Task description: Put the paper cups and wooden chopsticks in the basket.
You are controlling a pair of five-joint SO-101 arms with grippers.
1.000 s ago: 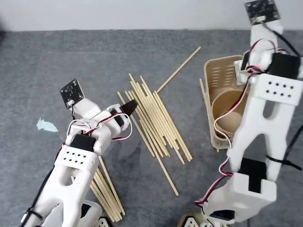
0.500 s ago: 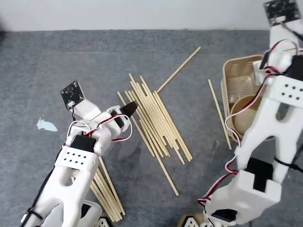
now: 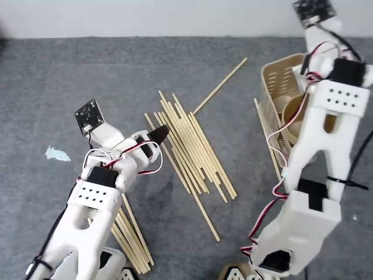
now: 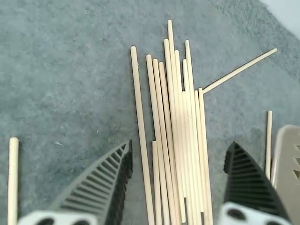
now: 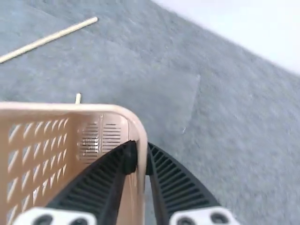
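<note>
A loose pile of wooden chopsticks (image 3: 192, 149) lies mid-table. My left gripper (image 3: 158, 133) sits at the pile's left edge. In the left wrist view it (image 4: 176, 187) is open, hovering over the chopsticks (image 4: 176, 122), which run between its fingers. The beige slotted basket (image 3: 274, 87) stands at the right with paper cups (image 3: 290, 119) nested inside. My right gripper (image 5: 137, 147) is shut on the basket's corner rim, one finger inside the wall (image 5: 56, 136) and one outside. The right arm (image 3: 326, 134) covers much of the basket from above.
More chopsticks (image 3: 133, 233) lie partly under the left arm. One stick (image 3: 220, 86) angles away at the back, and another (image 3: 265, 137) lies beside the basket. A pale blue scrap (image 3: 57, 154) sits at the far left. A white wall bounds the back.
The right arm swung the basket to the right, then back left and slightly away. The left arm and the chopstick pile stayed put.
</note>
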